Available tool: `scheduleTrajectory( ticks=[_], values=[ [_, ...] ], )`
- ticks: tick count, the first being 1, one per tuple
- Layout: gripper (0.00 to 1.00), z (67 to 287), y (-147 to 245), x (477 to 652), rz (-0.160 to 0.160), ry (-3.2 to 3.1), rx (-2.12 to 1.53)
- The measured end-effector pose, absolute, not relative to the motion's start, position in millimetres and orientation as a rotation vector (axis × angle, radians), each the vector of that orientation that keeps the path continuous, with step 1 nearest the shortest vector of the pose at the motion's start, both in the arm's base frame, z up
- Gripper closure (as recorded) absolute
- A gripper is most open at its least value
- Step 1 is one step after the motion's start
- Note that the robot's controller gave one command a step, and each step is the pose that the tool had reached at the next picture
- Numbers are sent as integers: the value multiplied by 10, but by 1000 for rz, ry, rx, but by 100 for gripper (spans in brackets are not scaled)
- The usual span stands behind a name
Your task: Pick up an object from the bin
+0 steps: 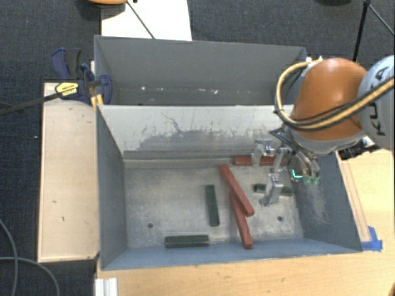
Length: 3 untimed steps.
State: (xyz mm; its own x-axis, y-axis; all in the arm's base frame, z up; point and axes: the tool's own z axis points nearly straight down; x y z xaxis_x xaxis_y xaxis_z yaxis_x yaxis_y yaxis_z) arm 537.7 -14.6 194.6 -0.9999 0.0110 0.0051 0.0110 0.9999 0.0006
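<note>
Orange wrist cover at right of frame, jaws beneath over a small green block, apart or together cannot tell, red bars just left.

red bar: right end behind end effector | green block: mostly covered

This has the look of a robotics lab: an industrial robot arm with an orange cover and looped cables strapped to it leans over the right side of a grey metal bin. Dark carpet lies around the bin. A loose black cable trails across the carpet to the bin's left.
</note>
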Motion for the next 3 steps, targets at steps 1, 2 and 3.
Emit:
scheduleTrajectory(
  ticks=[1,2,3],
  values=[
    [0,1985,-147,5395,-1,-3144,-17],
    [0,1514,-368,5623,1,-3149,77],
    [0,969,-504,5529,1,-3127,348]
  ],
)
